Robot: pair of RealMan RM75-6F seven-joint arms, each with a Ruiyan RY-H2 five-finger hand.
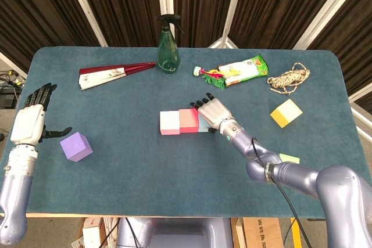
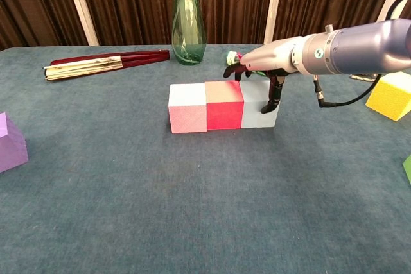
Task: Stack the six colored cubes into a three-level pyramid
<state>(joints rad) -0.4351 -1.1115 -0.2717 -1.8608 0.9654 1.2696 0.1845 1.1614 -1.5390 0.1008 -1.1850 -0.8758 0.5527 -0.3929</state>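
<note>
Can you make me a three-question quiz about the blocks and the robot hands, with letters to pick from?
1. Where is the purple cube?
A) on the row
B) near the left hand
C) by the rope

2. How many cubes are in the row?
A) two
B) three
C) five

3. What is the right hand doing?
A) resting on the light blue cube
B) lifting the yellow cube
C) holding the spray bottle

Answers: 1 B, it sits alone beside that hand. 2 B, pink, red and light blue stand side by side. 3 A, its fingers lie over that cube.
</note>
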